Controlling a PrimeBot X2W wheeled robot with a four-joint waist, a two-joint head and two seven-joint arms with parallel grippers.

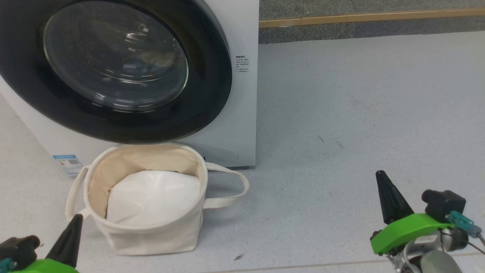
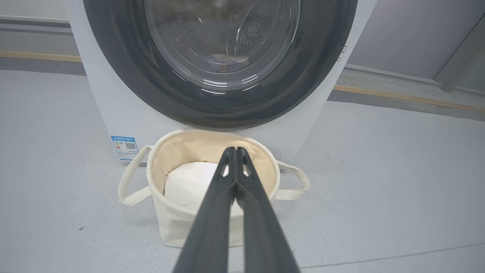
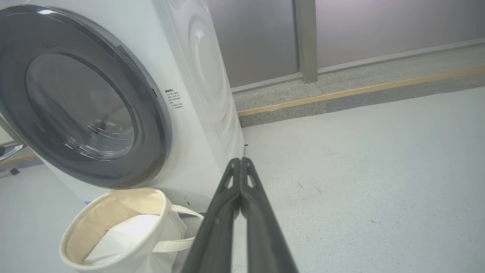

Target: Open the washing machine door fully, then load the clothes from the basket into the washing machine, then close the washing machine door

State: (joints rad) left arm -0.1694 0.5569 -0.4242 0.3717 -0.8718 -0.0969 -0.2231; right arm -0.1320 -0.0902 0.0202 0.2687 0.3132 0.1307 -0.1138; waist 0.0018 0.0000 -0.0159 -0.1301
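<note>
The washing machine stands at the upper left, and its door, black-rimmed with a glass bowl, lies flat against the front. Behind the glass a dim pale blue and cream heap looks like the clothes. The basket sits on the floor right below the door, holding a flat white liner pad. My left gripper is shut on nothing at the lower left, just beside the basket's near left wall. My right gripper is shut on nothing too, well to the basket's right. The left wrist view looks past the left gripper into the basket.
A blue label sticker marks the machine's lower left corner. The basket's strap handle loops out to the right. Open grey floor spreads to the right as far as a yellow-edged kerb at the back.
</note>
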